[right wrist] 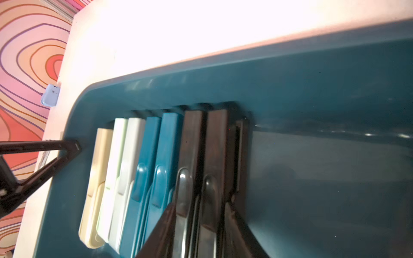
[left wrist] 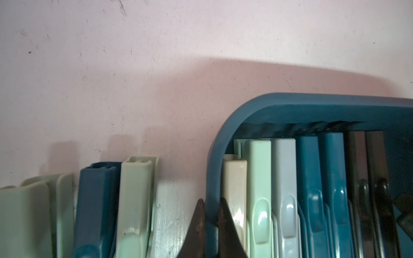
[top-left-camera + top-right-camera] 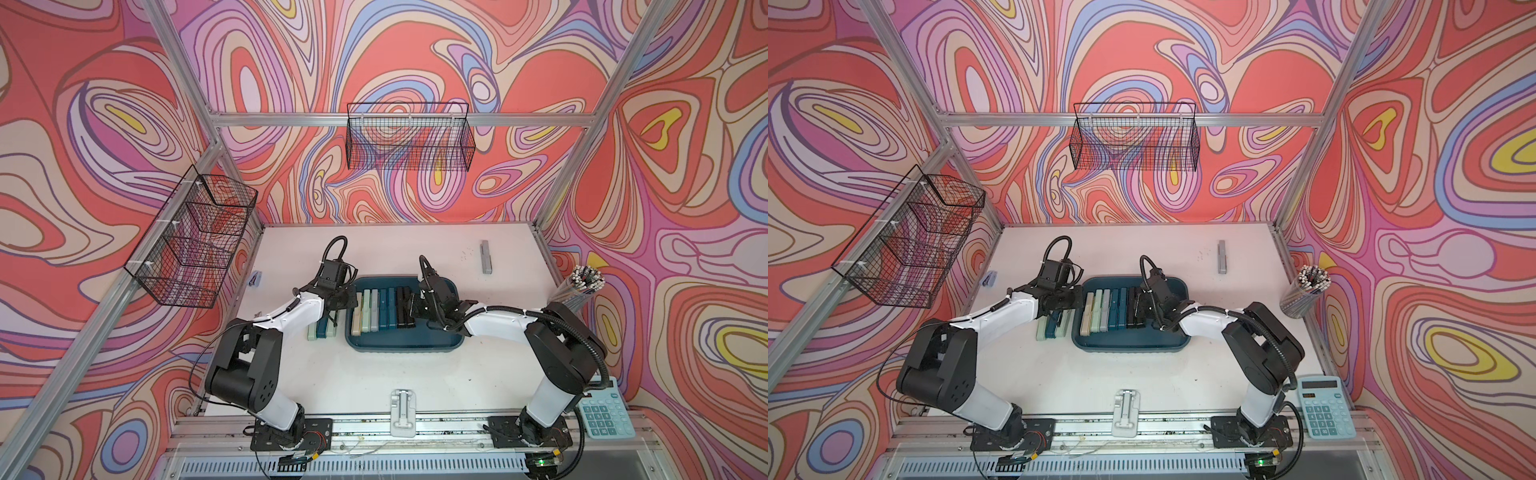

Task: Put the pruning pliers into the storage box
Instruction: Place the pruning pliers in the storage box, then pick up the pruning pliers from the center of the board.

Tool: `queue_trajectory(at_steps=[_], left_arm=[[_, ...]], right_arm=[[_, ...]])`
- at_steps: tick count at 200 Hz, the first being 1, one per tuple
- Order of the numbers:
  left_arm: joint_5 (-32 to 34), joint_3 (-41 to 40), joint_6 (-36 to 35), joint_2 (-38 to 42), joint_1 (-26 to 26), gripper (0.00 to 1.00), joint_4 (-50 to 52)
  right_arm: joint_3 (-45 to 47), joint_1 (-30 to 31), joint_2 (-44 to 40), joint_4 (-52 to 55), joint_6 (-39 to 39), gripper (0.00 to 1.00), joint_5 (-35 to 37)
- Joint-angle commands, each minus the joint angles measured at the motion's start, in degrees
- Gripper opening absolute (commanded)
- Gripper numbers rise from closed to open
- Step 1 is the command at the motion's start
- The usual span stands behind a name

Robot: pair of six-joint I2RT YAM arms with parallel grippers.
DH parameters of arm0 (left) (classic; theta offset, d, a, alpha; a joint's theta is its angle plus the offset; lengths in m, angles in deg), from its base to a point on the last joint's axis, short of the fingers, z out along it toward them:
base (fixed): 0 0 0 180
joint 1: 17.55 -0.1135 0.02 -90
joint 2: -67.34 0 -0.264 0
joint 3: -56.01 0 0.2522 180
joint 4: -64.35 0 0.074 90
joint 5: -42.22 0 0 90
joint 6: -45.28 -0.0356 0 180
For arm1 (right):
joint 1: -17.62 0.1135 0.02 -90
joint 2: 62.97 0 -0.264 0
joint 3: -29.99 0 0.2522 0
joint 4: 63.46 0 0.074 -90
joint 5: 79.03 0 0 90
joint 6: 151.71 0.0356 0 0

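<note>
- Teal plastic marks the centre of the work: the storage box point(image 3: 403, 347) sits mid-tabletop point(image 3: 374, 386) between the two arms. It holds a tidy row of pruning pliers point(image 3: 376, 309) lying side by side: cream, pale green, grey, two dark teal, then black.
- The step in hand looks like seating the black pliers point(image 1: 192, 145) at the open end of that row. They lie flat on the box floor, right against the teal neighbour.
- The right hand point(image 1: 201, 223) stands partly spread, a finger on each side of the black pair. Whether it pinches them or has let go cannot be told.
- The left hand point(image 2: 211, 212) is closed hard on the box's left rim, one finger outside the wall and one inside beside the cream tool. It seems to be steadying the box.
- Three loose pliers point(image 2: 96, 201) lie on the tabletop just beside the box's left wall, not yet stowed.
- The next move calls for the right hand to lift clear without dragging the black pair out of line. Then each loose tool must go over the rim. The free floor is on the box's right half.
- The left arm is bent at the elbow, with its forearm angled in over the loose tools. The right forearm reaches low across the box's right rim.
</note>
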State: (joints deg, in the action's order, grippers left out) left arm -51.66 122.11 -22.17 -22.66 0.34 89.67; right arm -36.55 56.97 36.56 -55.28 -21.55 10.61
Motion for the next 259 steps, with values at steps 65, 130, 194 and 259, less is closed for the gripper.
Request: queue_trajectory(at_steps=[65, 130, 194, 259], left_arm=[[-0.8, 0.4, -0.2, -0.7, 0.0, 0.08, -1.4], [-0.9, 1.4, -0.7, -0.8, 0.0, 0.09, -0.8], [-1.1, 2.3, -1.1, -0.7, 0.0, 0.09, -0.6], [-0.9, 1.6, -1.0, 0.2, 0.0, 0.09, 0.3]], right_arm=[[-4.2, -1.8, -4.3, 6.6, -4.2, 0.41, 2.9], [-7.6, -14.9, -9.3, 18.2, -12.1, 0.43, 7.3], [-14.2, -31.6, -1.3, 23.3, -20.2, 0.57, 4.6], [-28.6, -36.8, 14.2, 27.1, -27.2, 0.62, 5.6]])
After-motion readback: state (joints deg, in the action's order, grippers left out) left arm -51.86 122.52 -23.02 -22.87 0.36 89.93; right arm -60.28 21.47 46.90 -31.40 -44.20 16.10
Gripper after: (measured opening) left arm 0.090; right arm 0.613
